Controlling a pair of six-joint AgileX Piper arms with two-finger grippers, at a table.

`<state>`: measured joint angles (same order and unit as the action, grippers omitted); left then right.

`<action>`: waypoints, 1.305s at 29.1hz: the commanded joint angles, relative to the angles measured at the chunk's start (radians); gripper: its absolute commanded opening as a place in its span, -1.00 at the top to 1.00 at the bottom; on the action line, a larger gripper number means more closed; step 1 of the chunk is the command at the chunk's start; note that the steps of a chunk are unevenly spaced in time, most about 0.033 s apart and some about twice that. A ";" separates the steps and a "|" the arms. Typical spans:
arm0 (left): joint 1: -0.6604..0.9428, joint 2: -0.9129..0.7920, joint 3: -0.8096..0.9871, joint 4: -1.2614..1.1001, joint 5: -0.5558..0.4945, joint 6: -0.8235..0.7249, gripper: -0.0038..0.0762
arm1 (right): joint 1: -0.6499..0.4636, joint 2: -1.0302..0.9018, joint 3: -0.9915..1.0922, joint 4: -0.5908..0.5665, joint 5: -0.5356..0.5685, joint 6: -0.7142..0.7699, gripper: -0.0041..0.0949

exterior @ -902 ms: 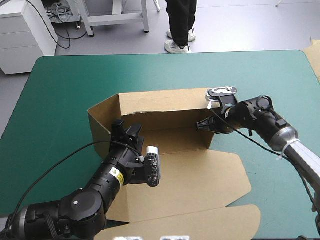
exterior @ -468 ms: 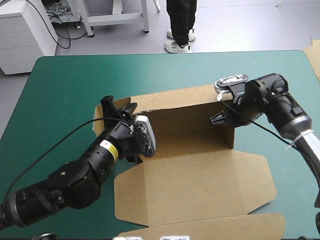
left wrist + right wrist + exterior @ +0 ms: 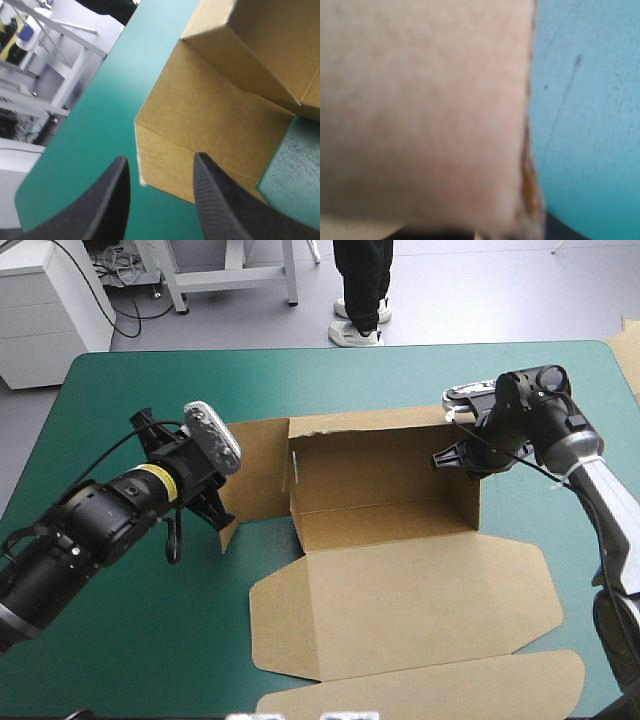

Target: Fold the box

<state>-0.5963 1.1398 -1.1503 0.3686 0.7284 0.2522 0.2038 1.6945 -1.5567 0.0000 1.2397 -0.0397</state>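
Roughly mid-counter [image 3: 120, 640], toward right side: brown box [image 3: 380, 525], half built. Back wall and right wall upright, floor flat between them. Left side flap [image 3: 255, 470] splayed outward, standing on edge, not tucked. Lid [image 3: 400, 600] flat on teal-green cover toward near edge, tuck strip beyond it. Left hand [image 3: 215, 520] just beside flap's outer end: black fingers [image 3: 112, 205] spread apart, flap's corner ahead between them, nothing gripped. Right hand [image 3: 445, 458] at right wall near far corner; fingers nearly shut, pinching wall's top edge.
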 commanded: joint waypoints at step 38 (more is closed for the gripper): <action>0.364 -0.943 0.686 -0.547 0.078 0.043 0.92 | -0.005 0.164 -0.190 0.015 -0.197 -0.055 0.46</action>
<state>-0.2350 0.1857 -0.4405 -0.1705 0.8688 0.3064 0.1961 1.8985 -1.6675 0.0074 0.9494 -0.0749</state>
